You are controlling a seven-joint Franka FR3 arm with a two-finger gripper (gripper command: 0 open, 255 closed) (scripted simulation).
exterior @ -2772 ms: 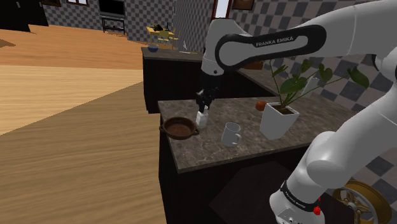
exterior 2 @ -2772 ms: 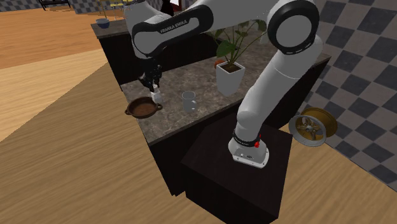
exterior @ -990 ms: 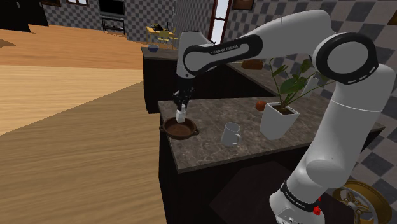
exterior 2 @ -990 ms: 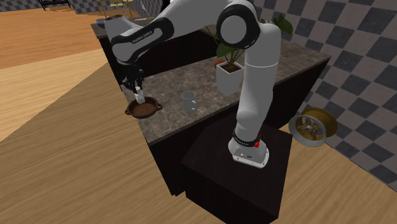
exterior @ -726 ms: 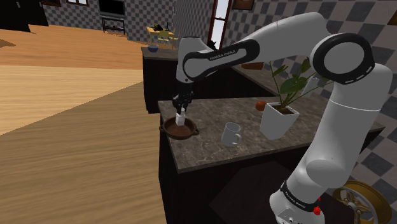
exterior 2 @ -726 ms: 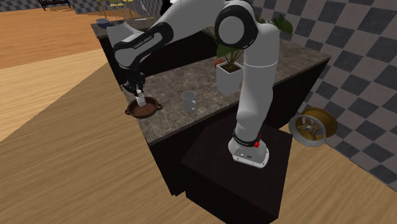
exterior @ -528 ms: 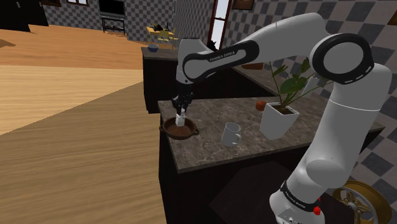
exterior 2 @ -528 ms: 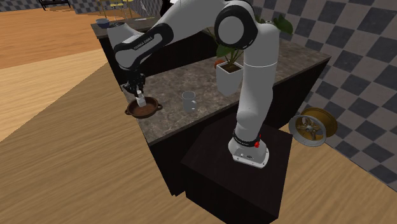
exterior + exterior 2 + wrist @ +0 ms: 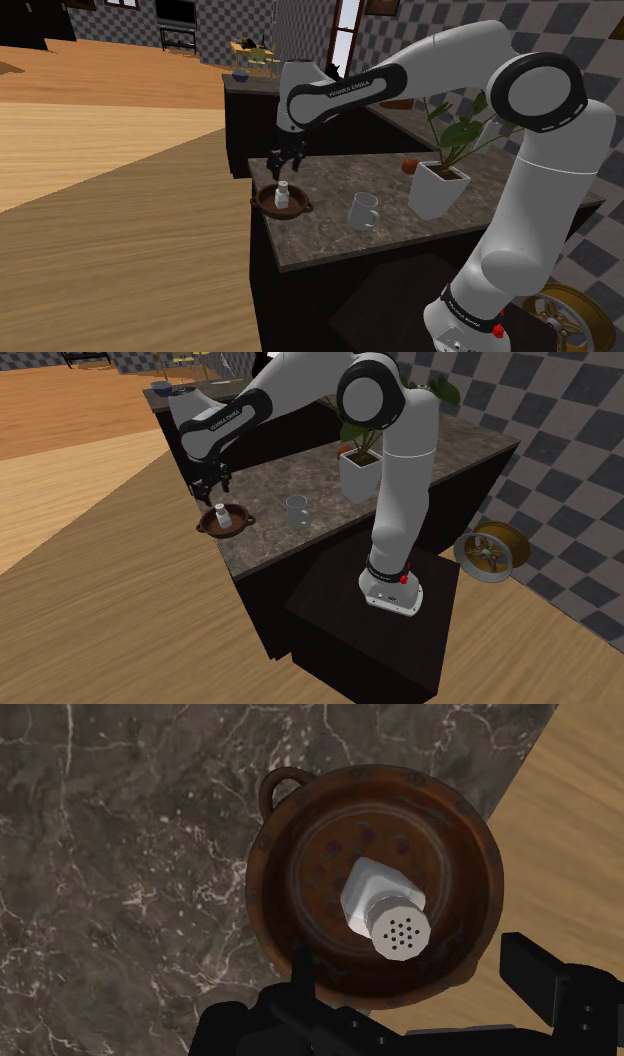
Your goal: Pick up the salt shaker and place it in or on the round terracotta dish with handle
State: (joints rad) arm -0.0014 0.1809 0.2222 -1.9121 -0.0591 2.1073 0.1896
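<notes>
Salt shaker (image 9: 283,193) stands upright in the brown dish (image 9: 263,203) on the desk (image 9: 325,232), shoulder view, claw (image 9: 285,160) just above. Wrist view: claw spread, touching nothing. Placement looks done; next move calls for a straight lift clear.

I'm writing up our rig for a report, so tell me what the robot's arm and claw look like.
The arm is glossy white, with rounded tubular links and dark joint rings. A black band near the wrist carries white Franka Emika lettering. The claw is all black, with two blocky fingers.
</notes>
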